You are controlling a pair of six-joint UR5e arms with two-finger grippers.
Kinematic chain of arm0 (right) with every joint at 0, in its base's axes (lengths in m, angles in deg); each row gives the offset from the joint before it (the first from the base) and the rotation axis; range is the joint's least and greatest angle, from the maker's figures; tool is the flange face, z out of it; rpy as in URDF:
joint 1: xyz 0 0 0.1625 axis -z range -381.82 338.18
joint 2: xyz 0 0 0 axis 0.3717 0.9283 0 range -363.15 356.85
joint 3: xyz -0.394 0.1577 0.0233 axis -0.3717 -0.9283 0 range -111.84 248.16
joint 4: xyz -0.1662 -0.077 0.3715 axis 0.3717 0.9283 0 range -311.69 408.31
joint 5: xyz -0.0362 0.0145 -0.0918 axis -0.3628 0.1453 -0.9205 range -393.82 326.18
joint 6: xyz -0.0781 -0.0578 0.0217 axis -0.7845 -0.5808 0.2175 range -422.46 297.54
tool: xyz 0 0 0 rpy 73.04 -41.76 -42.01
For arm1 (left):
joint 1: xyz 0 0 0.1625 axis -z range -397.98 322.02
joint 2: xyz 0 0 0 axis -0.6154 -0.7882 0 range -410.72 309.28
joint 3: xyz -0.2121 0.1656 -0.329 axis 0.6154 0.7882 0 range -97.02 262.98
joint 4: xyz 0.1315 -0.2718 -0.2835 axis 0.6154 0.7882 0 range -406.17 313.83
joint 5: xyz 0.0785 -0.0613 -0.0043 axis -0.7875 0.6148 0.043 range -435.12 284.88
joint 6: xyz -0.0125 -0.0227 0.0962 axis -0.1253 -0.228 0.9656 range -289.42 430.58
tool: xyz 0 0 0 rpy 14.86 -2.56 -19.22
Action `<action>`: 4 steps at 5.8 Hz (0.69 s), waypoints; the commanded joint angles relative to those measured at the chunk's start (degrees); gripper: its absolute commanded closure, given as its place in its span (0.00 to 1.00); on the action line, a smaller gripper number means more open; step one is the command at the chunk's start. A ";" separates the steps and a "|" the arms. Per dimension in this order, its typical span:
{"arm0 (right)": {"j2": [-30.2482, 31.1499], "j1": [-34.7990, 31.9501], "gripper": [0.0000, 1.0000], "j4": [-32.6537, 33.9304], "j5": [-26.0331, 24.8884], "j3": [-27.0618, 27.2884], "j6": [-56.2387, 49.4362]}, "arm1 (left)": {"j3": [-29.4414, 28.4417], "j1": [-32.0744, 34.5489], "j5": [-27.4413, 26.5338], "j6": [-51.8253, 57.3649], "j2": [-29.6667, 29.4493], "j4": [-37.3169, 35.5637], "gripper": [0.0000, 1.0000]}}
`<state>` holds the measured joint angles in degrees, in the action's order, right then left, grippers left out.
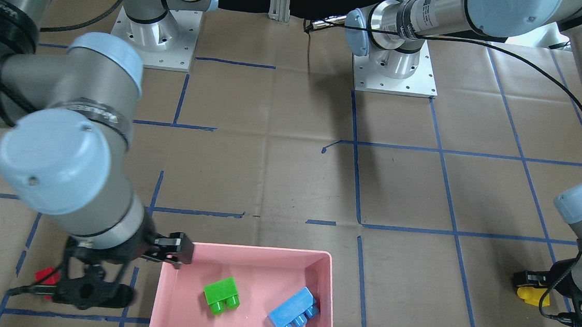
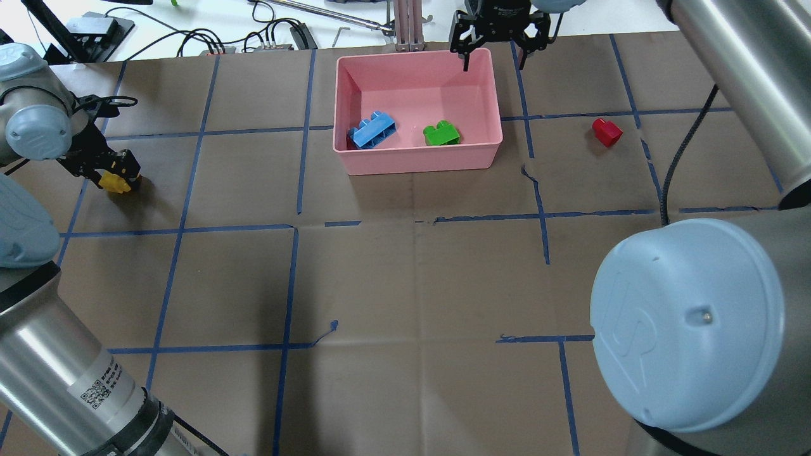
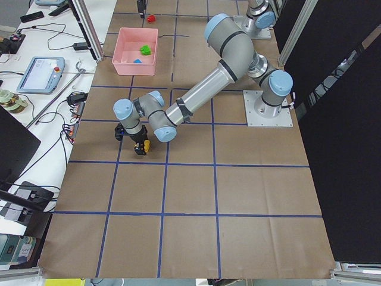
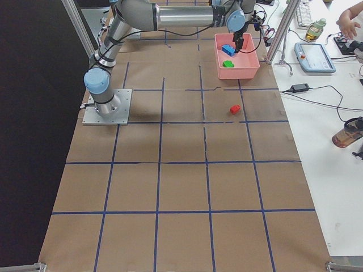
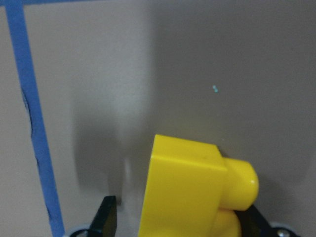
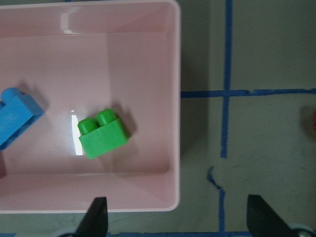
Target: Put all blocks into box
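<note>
The pink box (image 2: 418,161) stands at the table's far middle. A green brick (image 2: 441,134) and a longer light blue brick (image 2: 374,130) lie inside it, also in the front view, green (image 1: 222,294) and blue (image 1: 294,311). A yellow brick (image 2: 117,182) lies on the table at the far left. My left gripper (image 2: 116,172) is open, its jaws standing around the yellow brick (image 5: 187,192) with a gap at one side. A small red brick (image 2: 607,132) lies on the table right of the box. My right gripper (image 2: 494,54) is open and empty above the box's far right corner (image 6: 175,98).
The table is covered in brown paper with a blue tape grid (image 2: 291,285). Both arm bases (image 1: 395,62) are bolted at the robot's side. Cables and a metal post (image 2: 408,25) lie beyond the table's far edge behind the box.
</note>
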<state>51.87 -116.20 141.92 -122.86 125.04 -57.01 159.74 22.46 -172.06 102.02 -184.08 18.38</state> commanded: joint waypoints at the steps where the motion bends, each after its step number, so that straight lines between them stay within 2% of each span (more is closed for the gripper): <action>1: 0.80 9.08 0.00 -0.36 -0.52 0.34 -11.44 | -0.47 0.72 0.08 0.64 0.90 0.75 1.00; 3: -2.78 12.72 0.00 1.13 -0.53 0.69 -28.13 | -0.30 4.04 6.37 1.78 5.97 2.76 1.00; 4: -5.94 12.99 0.00 1.22 -0.44 0.78 -32.39 | -0.99 9.46 6.93 1.35 9.05 3.90 1.00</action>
<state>48.73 -103.80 142.85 -123.37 125.69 -83.98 159.16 27.64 -166.46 103.57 -177.93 21.12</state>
